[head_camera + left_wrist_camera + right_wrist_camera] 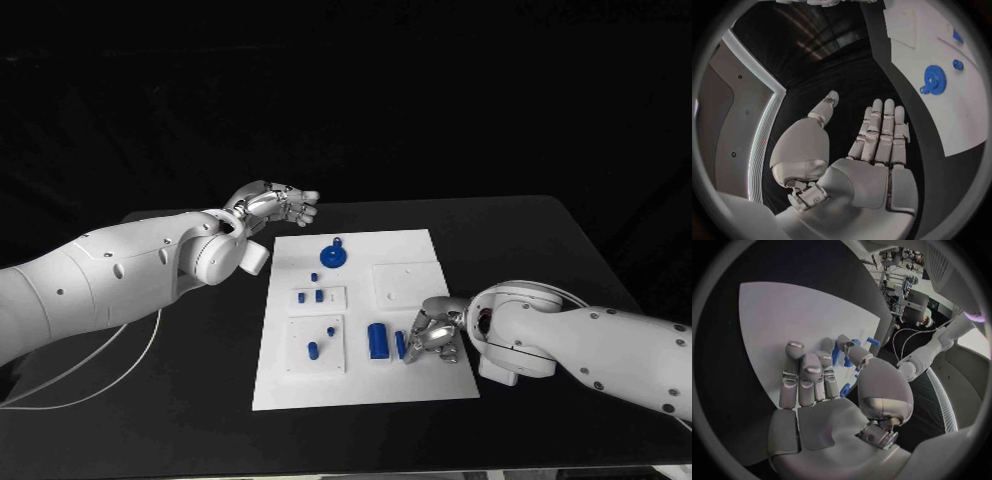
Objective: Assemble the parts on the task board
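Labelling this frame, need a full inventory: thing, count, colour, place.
Black table: one, under everything.
White rectangular task board: one, white, middle of the table.
Blue gear-shaped part: one, blue, far end of the board.
Small blue parts: several, blue, on the board's raised white squares, left side.
Blue cylinder part: one, blue, near side, beside the right hand.
Left hand: silver, above the table just beyond the board's far left corner, holding nothing.
Right hand: silver, over the board's near right part, fingers at blue parts; grip unclear.
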Tool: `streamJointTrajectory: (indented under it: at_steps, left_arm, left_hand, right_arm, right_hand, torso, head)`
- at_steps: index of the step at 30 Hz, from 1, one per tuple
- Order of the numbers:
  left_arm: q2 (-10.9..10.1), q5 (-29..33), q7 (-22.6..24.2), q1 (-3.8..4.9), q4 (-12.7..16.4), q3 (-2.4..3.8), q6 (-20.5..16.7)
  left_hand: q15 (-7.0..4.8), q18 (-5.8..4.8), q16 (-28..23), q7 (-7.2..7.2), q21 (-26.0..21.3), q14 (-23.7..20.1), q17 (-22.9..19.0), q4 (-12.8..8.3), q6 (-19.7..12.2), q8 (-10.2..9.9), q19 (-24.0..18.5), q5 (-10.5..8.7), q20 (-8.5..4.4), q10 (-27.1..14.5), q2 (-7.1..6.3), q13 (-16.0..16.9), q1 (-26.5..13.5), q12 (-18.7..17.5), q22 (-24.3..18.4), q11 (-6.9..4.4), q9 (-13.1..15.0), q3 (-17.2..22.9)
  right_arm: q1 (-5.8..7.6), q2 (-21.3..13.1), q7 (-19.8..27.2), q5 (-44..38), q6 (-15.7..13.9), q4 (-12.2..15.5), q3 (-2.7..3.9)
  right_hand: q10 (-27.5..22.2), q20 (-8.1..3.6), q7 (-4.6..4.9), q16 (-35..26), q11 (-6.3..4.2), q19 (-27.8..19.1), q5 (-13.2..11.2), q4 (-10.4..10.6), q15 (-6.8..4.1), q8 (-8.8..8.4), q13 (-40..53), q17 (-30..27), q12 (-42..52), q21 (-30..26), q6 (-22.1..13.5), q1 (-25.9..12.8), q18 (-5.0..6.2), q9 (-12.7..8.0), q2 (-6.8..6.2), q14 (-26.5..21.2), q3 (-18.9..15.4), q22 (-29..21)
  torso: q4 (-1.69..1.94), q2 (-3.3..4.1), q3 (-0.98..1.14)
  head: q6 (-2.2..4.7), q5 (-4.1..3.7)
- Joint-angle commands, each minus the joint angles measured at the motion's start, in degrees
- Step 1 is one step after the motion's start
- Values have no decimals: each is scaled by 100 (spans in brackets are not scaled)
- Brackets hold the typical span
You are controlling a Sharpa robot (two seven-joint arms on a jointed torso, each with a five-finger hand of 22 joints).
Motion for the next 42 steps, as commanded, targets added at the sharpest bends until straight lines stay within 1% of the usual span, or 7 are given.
streamJointTrajectory:
  at_steps: [1,11,21,24,27,38,42]
  left_arm:
    - [7,-54,-21,4,7,3,111]
    - [8,-67,-35,4,2,2,123]
    - [7,-84,-48,4,2,2,131]
    - [6,-87,-49,4,2,2,131]
    - [6,-87,-49,4,0,2,128]
    - [8,-87,-39,4,6,1,113]
    - [7,-85,6,4,11,1,64]
  left_hand:
    - [16,114,-37,-4,-27,41,11,-27,-32,39,39,-5,8,-6,24,-6,22,24,11,-35,-7,-2]
    - [17,113,-42,-3,-30,41,18,-38,-34,41,40,0,9,-7,32,-6,38,24,16,-34,-8,4]
    - [17,112,-44,-3,-31,41,20,-44,-34,41,40,2,9,-6,33,-6,46,24,18,-34,-8,5]
    - [17,112,-46,-2,-32,41,23,-51,-35,42,40,6,9,-7,34,-7,55,24,20,-34,-9,7]
    - [17,112,-46,-2,-33,42,24,-53,-35,42,41,7,9,-7,35,-7,57,24,21,-33,-9,8]
    - [18,110,-49,-2,-35,42,28,-56,-36,43,42,10,10,-7,37,-7,60,24,24,-33,-10,8]
    - [18,110,-50,-1,-35,42,29,-57,-36,43,42,11,11,-7,37,-7,59,24,25,-32,-10,7]
  right_arm:
    - [-51,25,-288,-88,173,-121,-43]
    - [-54,-2,-239,114,264,-120,-43]
    - [-54,-57,-115,359,301,-95,-43]
    - [-54,-90,-60,403,277,-76,-42]
    - [-54,-115,-18,403,207,-69,-42]
    - [-53,-176,157,463,-41,-132,-40]
    - [-47,-254,479,571,-192,-135,29]
  right_hand:
    - [19,10,41,-14,19,16,-12,0,-16,-30,9,4,-5,6,-8,-34,68,-320,24,9,13,14]
    - [-4,36,59,-23,30,-7,361,-314,-1,-43,20,-3,-9,26,-31,-193,68,-331,-98,12,-311,34]
    - [-8,35,59,-24,31,-10,394,-358,-1,-47,22,-4,-9,28,-38,-213,68,-333,-140,11,-393,36]
    - [-32,36,64,-25,43,-26,626,-384,11,-62,27,-1,-14,32,-79,-376,68,-335,-391,2,-673,43]
    - [-59,19,67,-38,38,-51,679,-382,3,-65,34,-3,-18,18,-97,-341,68,-331,-419,-11,-908,37]
    - [-66,11,60,-57,37,-48,624,-307,-5,-72,31,-4,-28,-21,-98,-489,68,-338,-272,-12,-1212,-1]
    - [-98,1,67,-63,43,-57,687,-303,-1,-87,42,0,-26,-39,-134,-678,68,-333,-274,-19,-1381,-13]
  torso:
    - [-1,1,1]
    - [-4,-3,2]
    - [-2,-2,1]
    - [-2,0,1]
    - [-1,1,1]
    - [-4,-3,2]
    - [-5,-9,-1]
  head:
    - [8,-25]
    - [-9,8]
    - [-10,18]
    - [-14,17]
    - [-15,19]
    - [-6,23]
    - [17,16]
